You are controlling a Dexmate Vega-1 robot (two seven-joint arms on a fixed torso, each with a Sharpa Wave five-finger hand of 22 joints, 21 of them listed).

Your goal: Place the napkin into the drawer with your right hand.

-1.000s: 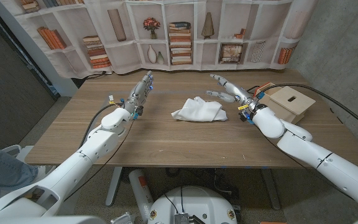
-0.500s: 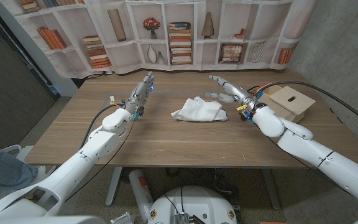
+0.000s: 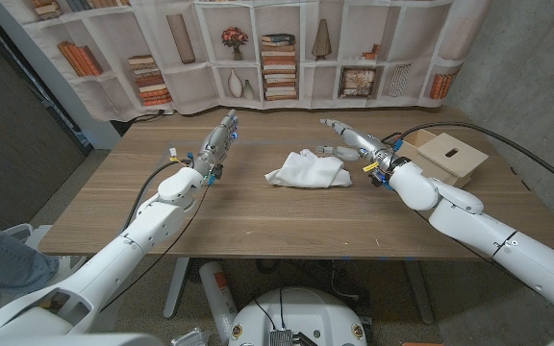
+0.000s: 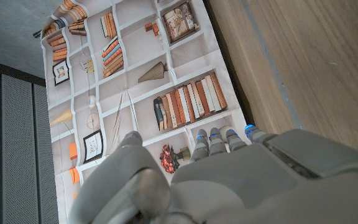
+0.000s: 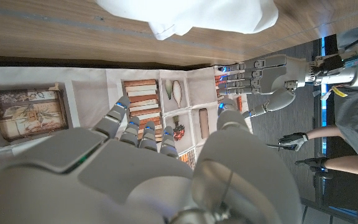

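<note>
Our right hand (image 3: pixel 352 144) hovers open, empty, at the white napkin's (image 3: pixel 306 170) two o'clock; left hand (image 3: pixel 217 144) open.

Bare table (image 3: pixel 258 216) lies between right hand (image 3: pixel 352 144) and napkin (image 3: pixel 307 170) at its nine o'clock; the wooden drawer box (image 3: pixel 450 159) stands at three o'clock.

Our left hand (image 3: pixel 217 142): held out straight from the arm, fingers together and extended, holding nothing.
Our right hand (image 3: pixel 352 144): fingers (image 3: pixel 333 124) spread and extended, thumb apart beneath them, nothing held.
</note>
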